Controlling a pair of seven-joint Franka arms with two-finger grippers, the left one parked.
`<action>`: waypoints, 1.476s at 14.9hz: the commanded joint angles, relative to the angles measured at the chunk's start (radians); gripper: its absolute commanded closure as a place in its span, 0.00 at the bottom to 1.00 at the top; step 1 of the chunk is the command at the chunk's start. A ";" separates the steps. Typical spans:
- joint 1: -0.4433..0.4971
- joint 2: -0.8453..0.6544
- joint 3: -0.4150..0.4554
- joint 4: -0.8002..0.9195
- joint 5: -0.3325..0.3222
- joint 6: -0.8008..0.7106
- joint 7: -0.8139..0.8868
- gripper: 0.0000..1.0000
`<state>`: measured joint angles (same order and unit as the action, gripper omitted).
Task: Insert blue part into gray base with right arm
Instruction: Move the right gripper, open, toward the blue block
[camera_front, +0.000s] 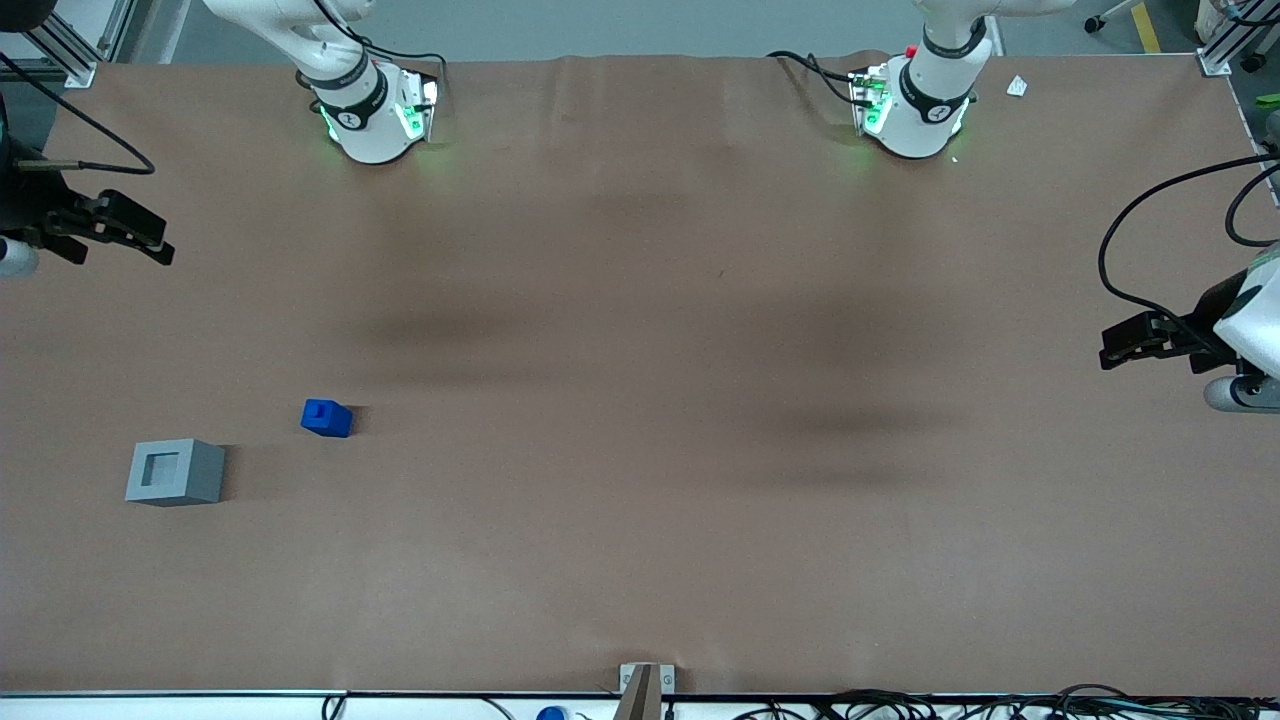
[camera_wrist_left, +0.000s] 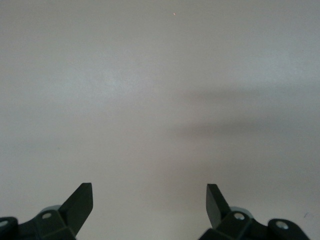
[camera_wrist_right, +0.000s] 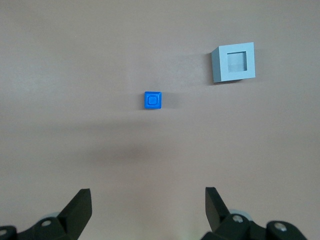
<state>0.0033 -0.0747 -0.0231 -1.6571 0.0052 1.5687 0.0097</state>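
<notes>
Brown paper-like sheeting covers the whole surface (camera_front: 640, 560), matte and faintly creased, with soft shadow smudges across its middle. On it, toward the working arm's end, sit the two plastic pieces of the task. The blue part (camera_front: 327, 417) is a small, bright, cube-like block with smooth glossy faces and a small dark notch in its top; in the right wrist view (camera_wrist_right: 153, 100) that top shows a rounded square outline. The gray base (camera_front: 176, 472) is a light gray square block, about twice as wide as the blue part, with a clean square recess sunk into its top (camera_wrist_right: 233, 62); the recess holds nothing. The two lie near each other but apart, not touching. In the front view the base sits at about eight o'clock from the blue part, nearer to the front camera and closer to the table's end.

The right arm's jaws (camera_front: 150, 240) are black and angular, and hang at the edge of the front view well apart from both blocks, roughly at eleven o'clock from the blue part and farther from the front camera. They stand spread wide, with nothing between them: the wrist camera shows two wedge-shaped black fingertips (camera_wrist_right: 80, 205) with bare brown sheeting in the gap. The right arm's white round base (camera_front: 372, 115), ringed with a black band and lit green, stands at the table edge farthest from the front camera.
</notes>
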 joint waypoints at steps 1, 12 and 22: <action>-0.008 -0.002 0.006 -0.006 0.015 0.005 -0.011 0.00; -0.052 0.108 0.002 -0.093 0.002 0.127 -0.011 0.00; -0.009 0.292 0.003 -0.257 0.002 0.520 0.001 0.02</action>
<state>-0.0214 0.2003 -0.0213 -1.8748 0.0049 2.0290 0.0068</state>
